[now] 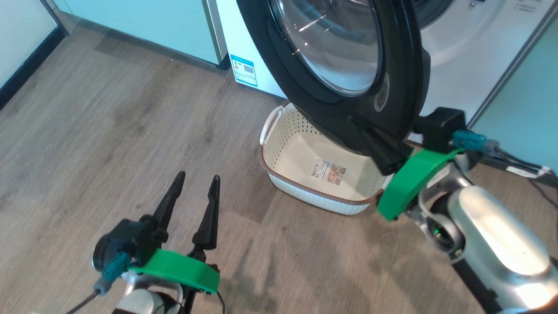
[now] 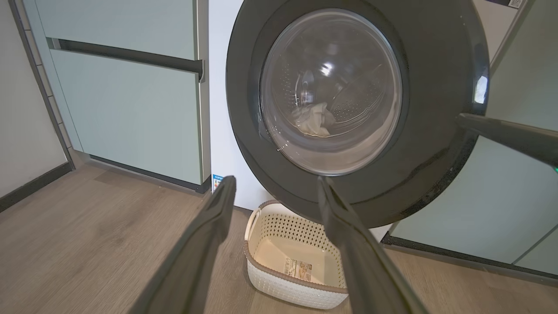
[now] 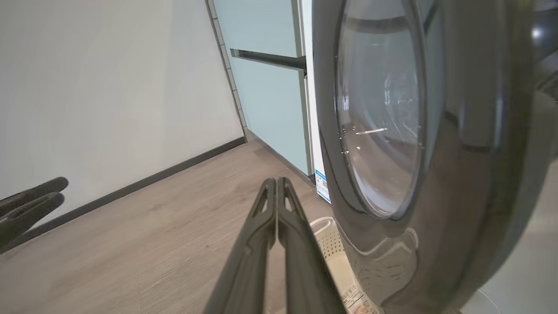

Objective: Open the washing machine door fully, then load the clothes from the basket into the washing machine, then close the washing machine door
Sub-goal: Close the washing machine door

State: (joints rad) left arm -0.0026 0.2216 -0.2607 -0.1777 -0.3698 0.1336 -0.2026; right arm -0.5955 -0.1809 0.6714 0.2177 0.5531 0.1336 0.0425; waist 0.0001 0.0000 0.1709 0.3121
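Left fingers (image 1: 209,213) apart | right fingers (image 3: 257,244) together | one basket (image 1: 301,192), one door (image 2: 436,109) | left wrist view: one garment (image 2: 313,120) behind door

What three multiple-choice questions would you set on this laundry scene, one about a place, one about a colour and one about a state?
1. Where does the basket stand?
A. On a table.
B. On the floor under the swung-out washing machine door.
C. Hanging from a wall hook.

2. What colour is the basket's rim?
A. Blue.
B. Red.
C. Brown.

3. How do the fingers of the right hand stand?
A. Pressed together with nothing between them.
B. Spread wide.
C. Clamped on a basket handle.

Answers:
1 B: the head view shows it on the wood boards beneath the door.
2 C: a brown band runs round its top edge.
3 A: the right wrist view shows the two fingers touching along their length.
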